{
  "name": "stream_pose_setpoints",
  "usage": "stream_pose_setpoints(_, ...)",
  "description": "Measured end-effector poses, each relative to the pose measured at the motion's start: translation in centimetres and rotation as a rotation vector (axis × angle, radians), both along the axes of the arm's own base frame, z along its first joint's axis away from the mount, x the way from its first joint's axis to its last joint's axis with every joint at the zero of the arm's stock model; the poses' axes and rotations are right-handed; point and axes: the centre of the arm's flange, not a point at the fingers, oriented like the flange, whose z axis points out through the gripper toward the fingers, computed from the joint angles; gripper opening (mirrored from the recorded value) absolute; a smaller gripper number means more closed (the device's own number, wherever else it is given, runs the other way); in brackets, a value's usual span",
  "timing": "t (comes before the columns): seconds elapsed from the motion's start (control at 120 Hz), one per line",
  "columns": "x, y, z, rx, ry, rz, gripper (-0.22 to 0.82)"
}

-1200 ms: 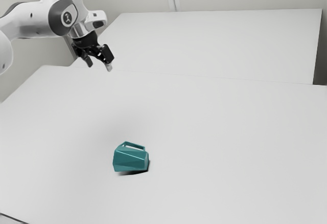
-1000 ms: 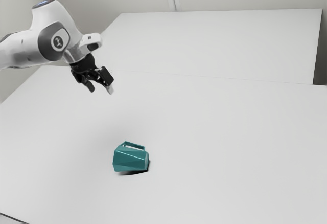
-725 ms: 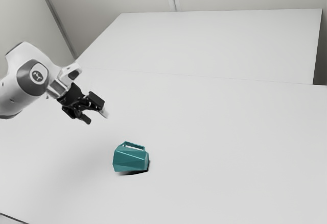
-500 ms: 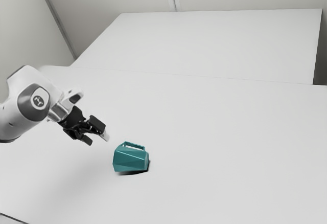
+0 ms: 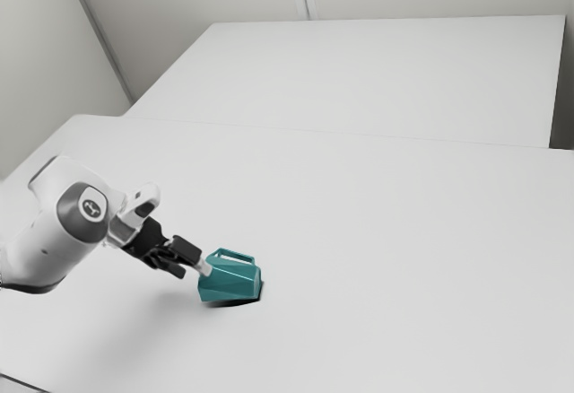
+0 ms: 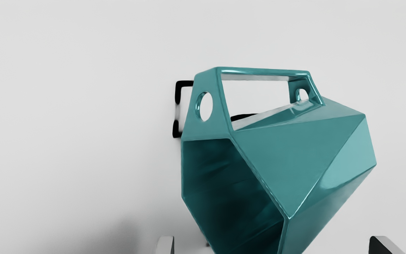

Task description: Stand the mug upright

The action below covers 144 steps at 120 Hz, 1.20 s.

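You have the hand (image 5: 193,270) spread open by the mug (image 5: 237,283), which lies sideways well inside the counter's (image 5: 404,258) far edge, mouth handward, presumably to straddle its body.

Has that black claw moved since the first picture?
Yes. In the exterior view the gripper has come down close to the mug, which hasn't moved.
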Motion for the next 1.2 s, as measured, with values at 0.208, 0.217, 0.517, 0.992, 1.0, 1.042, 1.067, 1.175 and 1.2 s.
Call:
stream_pose_setpoints(0.208, 1.2, 0.6, -1.6, -0.125, -0.059, 0.04, 0.6)
stream_pose_setpoints(0.217, 1.3, 0.5, -1.6, -0.129, -0.062, 0.04, 0.6)
stream_pose_setpoints(0.517, 1.0, -0.7, -3.0, -0.215, -0.138, -0.04, 0.59)
stream_pose_setpoints(0.992, 2.7, -2.3, -3.5, -0.24, -0.236, -0.191, 0.0)
stream_pose_setpoints(1.0, 2.8, -2.3, -3.4, -0.24, -0.239, -0.194, -0.01)
stream_pose_setpoints(1.042, 3.2, -2.6, -2.9, -0.238, -0.256, -0.212, -0.04)
stream_pose_setpoints(1.067, 3.4, -2.8, -2.7, -0.239, -0.267, -0.223, -0.06)
stream_pose_setpoints(1.175, 4.2, -3.9, -1.7, -0.244, -0.303, -0.268, -0.13)
stream_pose_setpoints(1.2, 4.3, -4.1, -1.6, -0.246, -0.309, -0.276, -0.13)
